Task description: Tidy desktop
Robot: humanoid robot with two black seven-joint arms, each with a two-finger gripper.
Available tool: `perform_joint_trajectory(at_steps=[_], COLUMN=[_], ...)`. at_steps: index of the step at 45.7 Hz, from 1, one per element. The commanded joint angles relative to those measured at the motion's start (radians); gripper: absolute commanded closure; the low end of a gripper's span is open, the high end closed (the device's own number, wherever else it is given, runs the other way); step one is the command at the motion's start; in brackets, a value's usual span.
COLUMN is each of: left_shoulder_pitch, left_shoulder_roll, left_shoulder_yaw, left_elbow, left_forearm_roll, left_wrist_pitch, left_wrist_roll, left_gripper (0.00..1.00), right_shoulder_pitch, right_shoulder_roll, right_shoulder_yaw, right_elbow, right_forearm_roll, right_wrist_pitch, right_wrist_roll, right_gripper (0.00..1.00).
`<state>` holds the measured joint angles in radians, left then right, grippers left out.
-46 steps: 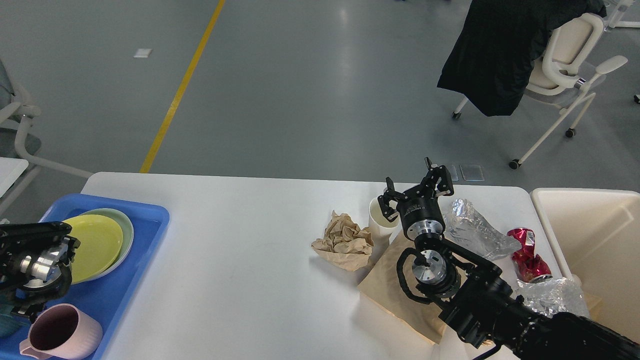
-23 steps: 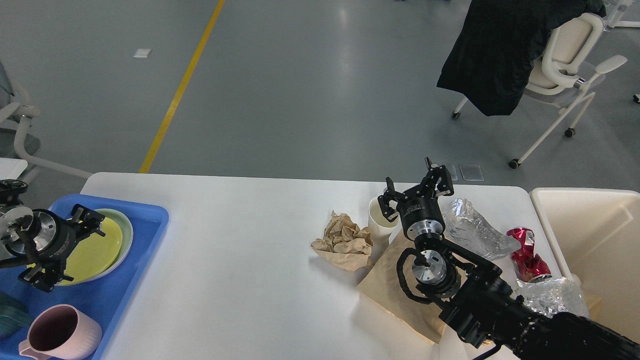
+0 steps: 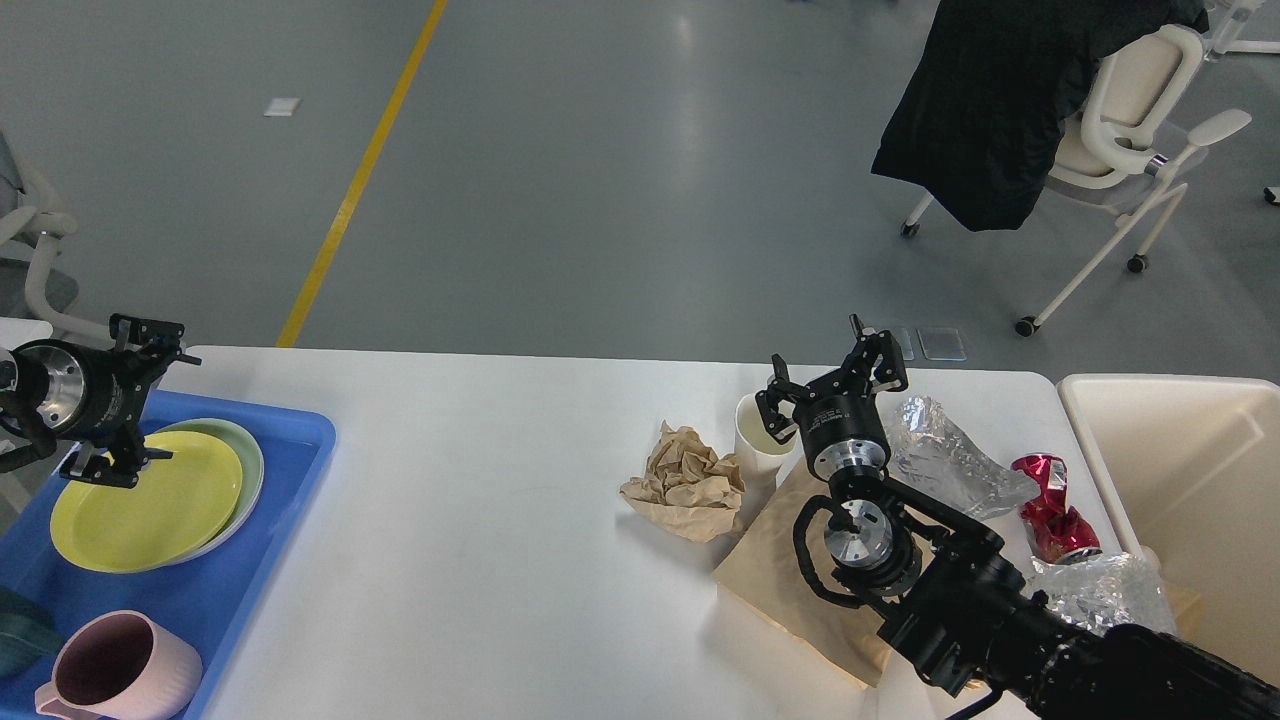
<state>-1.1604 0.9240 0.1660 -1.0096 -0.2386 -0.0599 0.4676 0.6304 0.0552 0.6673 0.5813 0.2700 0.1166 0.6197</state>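
Observation:
The white desktop (image 3: 480, 520) carries litter on its right half: a crumpled brown paper wad (image 3: 688, 482), a white paper cup (image 3: 755, 447), a flat brown paper bag (image 3: 785, 575), crumpled clear plastic (image 3: 950, 462), a crushed red can (image 3: 1050, 505) and a silvery plastic piece (image 3: 1100, 592). My right gripper (image 3: 830, 375) is open, hovering just above and behind the cup, holding nothing. Over the back left corner of the blue tray (image 3: 270, 510), my left gripper (image 3: 160, 400) is open and empty.
The tray holds a yellow plate (image 3: 140, 500) stacked on a green plate (image 3: 250, 455), a pink mug (image 3: 120, 665) and a dark teal item (image 3: 15, 645). A cream bin (image 3: 1190, 480) stands off the table's right edge. A chair with a black coat (image 3: 1000, 110) is behind.
My left arm has risen from the tray's front left and swung back to its rear corner, uncovering the yellow plate. The right arm and the litter have not moved.

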Motion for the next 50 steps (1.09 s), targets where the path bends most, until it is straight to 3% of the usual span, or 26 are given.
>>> perform_joint_trajectory(at_steps=[1,13,19,24,34,39,42,50], left_shoulder_pitch=[0.131,0.292,0.375,0.412,0.472,0.476,0.475,0.478], left_shoulder_roll=[-0.033,-0.181,-0.175,-0.174,-0.205,-0.24,-0.273,-0.309], left_shoulder_yaw=[-0.245,-0.721,-0.85,-0.931,-1.089,-1.1,-1.128,-1.154], left_elbow=[0.123,0.345,0.359,0.44,0.556,0.559,0.559,0.56], left_forearm_roll=[-0.042,-0.041,-0.041,-0.037,-0.042,-0.048,-0.047,-0.045], left_wrist_pitch=[0.002,0.002,0.002,-0.004,-0.221,-0.238,-0.245,-0.258], left_wrist_roll=[-0.066,-0.063,-0.066,-0.072,-0.07,-0.076,-0.102,-0.228], left_gripper=[0.0,0.0,0.0,0.0,0.0,0.0,0.0,0.0], right_shoulder_pitch=[0.0,0.0,0.0,0.0,0.0,0.0,0.0,0.0], right_shoulder_roll=[0.0,0.0,0.0,0.0,0.0,0.0,0.0,0.0], right_shoulder_yaw=[0.0,0.0,0.0,0.0,0.0,0.0,0.0,0.0], right_elbow=[0.0,-0.001,-0.001,-0.001,-0.001,-0.001,-0.001,-0.001], right_forearm_roll=[0.0,0.0,0.0,0.0,0.0,0.0,0.0,0.0], right_wrist_pitch=[0.0,0.0,0.0,0.0,0.0,0.0,0.0,0.0], right_wrist_roll=[0.0,0.0,0.0,0.0,0.0,0.0,0.0,0.0], right_gripper=[0.0,0.0,0.0,0.0,0.0,0.0,0.0,0.0])
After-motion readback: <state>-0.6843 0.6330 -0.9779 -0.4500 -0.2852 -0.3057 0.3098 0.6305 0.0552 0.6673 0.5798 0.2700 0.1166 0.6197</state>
